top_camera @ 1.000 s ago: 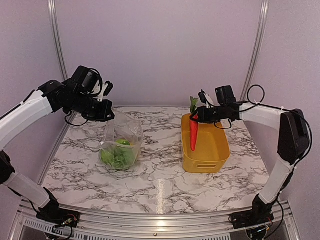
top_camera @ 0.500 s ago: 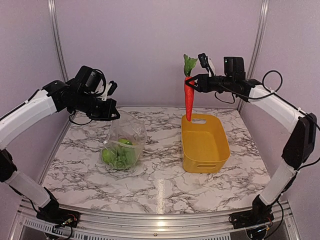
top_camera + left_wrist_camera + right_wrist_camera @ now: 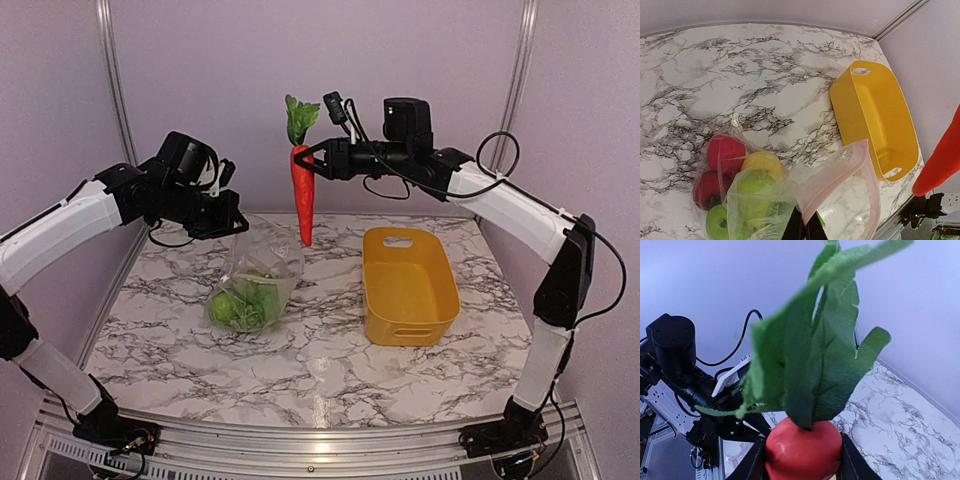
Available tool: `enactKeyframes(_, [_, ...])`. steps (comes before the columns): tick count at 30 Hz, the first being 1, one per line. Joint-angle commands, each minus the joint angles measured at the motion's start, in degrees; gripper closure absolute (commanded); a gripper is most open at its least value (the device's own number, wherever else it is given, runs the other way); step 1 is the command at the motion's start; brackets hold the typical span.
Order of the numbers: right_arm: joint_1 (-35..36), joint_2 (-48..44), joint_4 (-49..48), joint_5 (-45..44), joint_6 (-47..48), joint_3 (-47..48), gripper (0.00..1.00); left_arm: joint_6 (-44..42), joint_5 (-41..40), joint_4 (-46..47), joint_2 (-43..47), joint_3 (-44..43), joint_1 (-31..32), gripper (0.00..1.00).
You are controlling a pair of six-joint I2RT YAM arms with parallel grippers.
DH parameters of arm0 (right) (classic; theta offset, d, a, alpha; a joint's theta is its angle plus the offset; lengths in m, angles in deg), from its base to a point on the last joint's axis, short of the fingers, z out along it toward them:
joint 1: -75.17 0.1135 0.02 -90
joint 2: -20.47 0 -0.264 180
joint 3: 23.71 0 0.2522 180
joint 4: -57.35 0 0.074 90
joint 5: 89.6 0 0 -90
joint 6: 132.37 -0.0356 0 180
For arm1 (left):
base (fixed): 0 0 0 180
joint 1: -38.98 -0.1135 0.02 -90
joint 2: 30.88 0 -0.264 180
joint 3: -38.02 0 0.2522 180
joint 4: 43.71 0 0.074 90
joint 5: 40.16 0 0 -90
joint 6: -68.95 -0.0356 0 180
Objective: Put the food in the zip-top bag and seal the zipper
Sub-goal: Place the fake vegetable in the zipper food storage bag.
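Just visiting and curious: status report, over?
Left gripper shut on zip-top bag rim, mouth open. Right gripper shut on carrot, mid-air near bag. Nothing between them.

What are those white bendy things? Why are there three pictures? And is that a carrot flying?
Those are two robot arms, a left arm and a right arm, bolted to the near edge of a marble table. Each ends in a pincer with two fingers.

The wide picture comes from a camera above and behind the arms. The other two come from little cameras on the wrists, looking along the fingers.

The left pincer pinches the edge of a clear bag and holds its mouth open. Inside are a red apple, a lemon and green fruit.

The carrot is not flying: the right pincer grips it by its top, up in the air. It looks like a toy. A yellow basket stands to the right.
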Motion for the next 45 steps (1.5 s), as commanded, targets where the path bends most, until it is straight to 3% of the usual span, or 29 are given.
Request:
enactKeyframes(1, [3.79, 4.05, 0.34, -5.40, -2.99, 6.76, 0.69, 7.66, -0.31, 9.35, 1.21, 2.87, -0.25, 1.00])
enactKeyframes(9, [6.97, 9.30, 1.01, -11.65, -2.96, 9.25, 0.69, 15.64, 1.11, 18.73, 3.90, 6.50, -0.23, 1.00])
enactKeyframes(30, [8.33, 8.06, -4.28, -20.94, 8.08, -1.54, 0.72, 19.84, 2.01, 24.66, 8.58, 11.97, -2.44, 1.00])
enactKeyframes(33, [9.31, 6.90, -3.65, -19.11, 6.95, -2.66, 0.64, 20.55, 1.97, 25.67, 9.05, 13.06, -3.14, 1.00])
enactKeyframes(40, [8.91, 4.20, -0.69, -11.78, 3.07, -7.23, 0.23, 20.72, 1.56, 26.64, 10.48, 15.05, -4.82, 1.00])
enactKeyframes(45, [5.25, 1.36, 0.50, -7.84, 9.69, -6.52, 0.22, 19.58, 3.71, 26.03, 10.34, 15.67, -5.29, 1.00])
